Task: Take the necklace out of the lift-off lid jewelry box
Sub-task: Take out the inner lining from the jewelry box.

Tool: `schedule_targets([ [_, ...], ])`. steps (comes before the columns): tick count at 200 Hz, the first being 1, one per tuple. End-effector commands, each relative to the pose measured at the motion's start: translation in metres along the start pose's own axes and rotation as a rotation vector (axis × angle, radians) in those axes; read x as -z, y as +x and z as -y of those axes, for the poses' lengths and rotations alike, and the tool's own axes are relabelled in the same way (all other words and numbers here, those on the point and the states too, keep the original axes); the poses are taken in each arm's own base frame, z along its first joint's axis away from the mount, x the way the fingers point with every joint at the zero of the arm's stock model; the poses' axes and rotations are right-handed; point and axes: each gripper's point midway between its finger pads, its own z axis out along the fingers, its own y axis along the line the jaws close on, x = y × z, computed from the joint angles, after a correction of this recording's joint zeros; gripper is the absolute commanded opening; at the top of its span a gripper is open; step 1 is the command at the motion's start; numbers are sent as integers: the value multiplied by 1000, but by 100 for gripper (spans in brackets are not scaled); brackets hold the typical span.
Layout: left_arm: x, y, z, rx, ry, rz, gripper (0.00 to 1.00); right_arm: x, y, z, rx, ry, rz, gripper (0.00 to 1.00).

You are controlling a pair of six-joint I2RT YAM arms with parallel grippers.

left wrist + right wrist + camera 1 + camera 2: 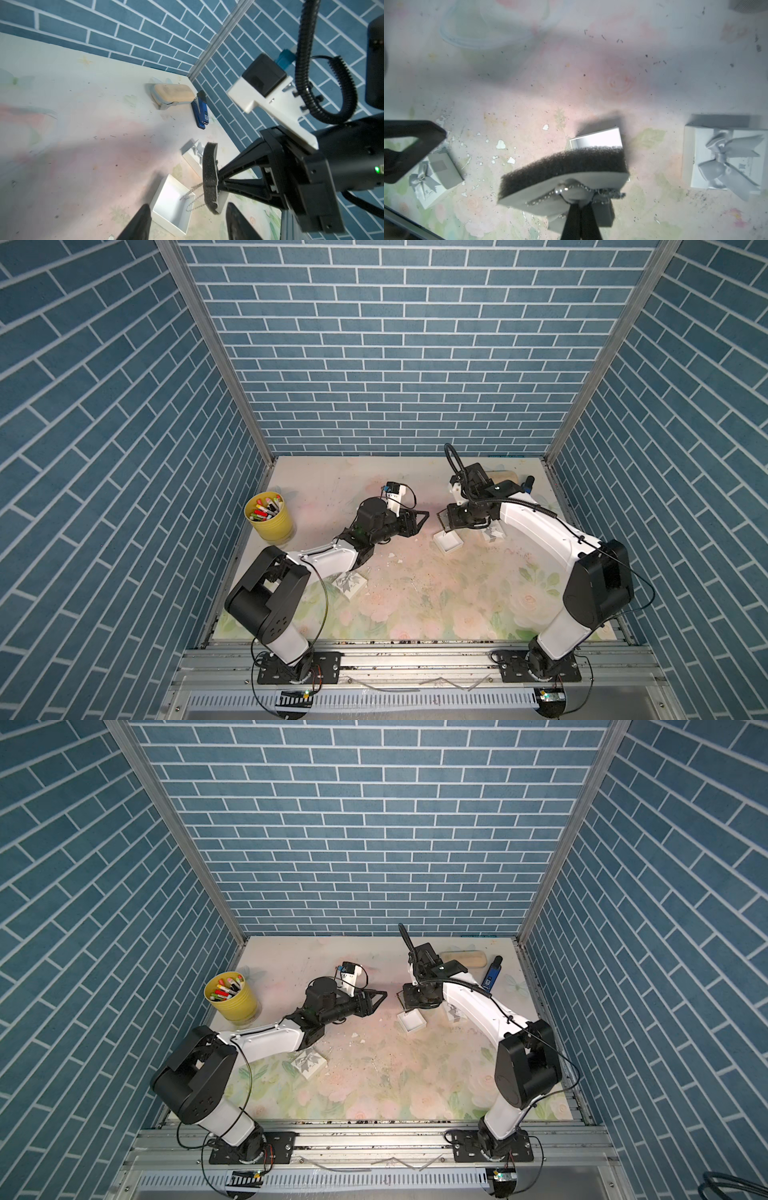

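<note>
The open white jewelry box [448,546] [166,223] [600,137] lies mid-table without its lid. My right gripper [448,524] [578,202] hangs just above it, shut on a dark foam pad [209,176] [566,166] with a grey face. The necklace [559,190], a fine chain with a pearl, lies across that face. Its chain [192,192] trails down over the box rim. My left gripper [422,519] [188,205] is open to the left of the box, with nothing between its fingers. The bow-topped lid [453,1014] [724,158] lies to the right of the box.
A second small bow-tied gift box [351,585] [436,176] sits near the left arm's elbow. A yellow cup of markers [272,516] stands at the left edge. A beige case [463,959] and a blue stapler [491,973] lie at the back right.
</note>
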Motion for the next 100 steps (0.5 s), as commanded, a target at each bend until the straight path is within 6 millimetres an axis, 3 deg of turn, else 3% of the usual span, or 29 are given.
schedule_targets([
  [1, 0, 0, 21, -16, 108, 14, 59, 26, -15, -13, -41, -47, 75, 0],
  [44, -12, 0, 42, -34, 165, 31, 55, 35, -22, -23, -47, -93, 99, 0],
  [100, -23, -5, 39, -25, 152, 70, 49, 36, -20, -28, -58, -125, 101, 0],
])
